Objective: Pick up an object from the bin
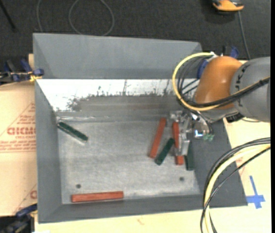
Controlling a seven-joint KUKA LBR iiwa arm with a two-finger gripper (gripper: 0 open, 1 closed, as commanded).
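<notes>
End effector (185, 132) over slim orange bar (177, 142).

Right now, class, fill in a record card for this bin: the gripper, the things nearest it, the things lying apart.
container: grey bin
gripper: low at the bin's right side, over a small cluster of sticks
nearest things: orange stick; dark green stick beside it
lying apart: green stick at the left; red bar along the view's lower wall
grip state: cannot tell
</notes>
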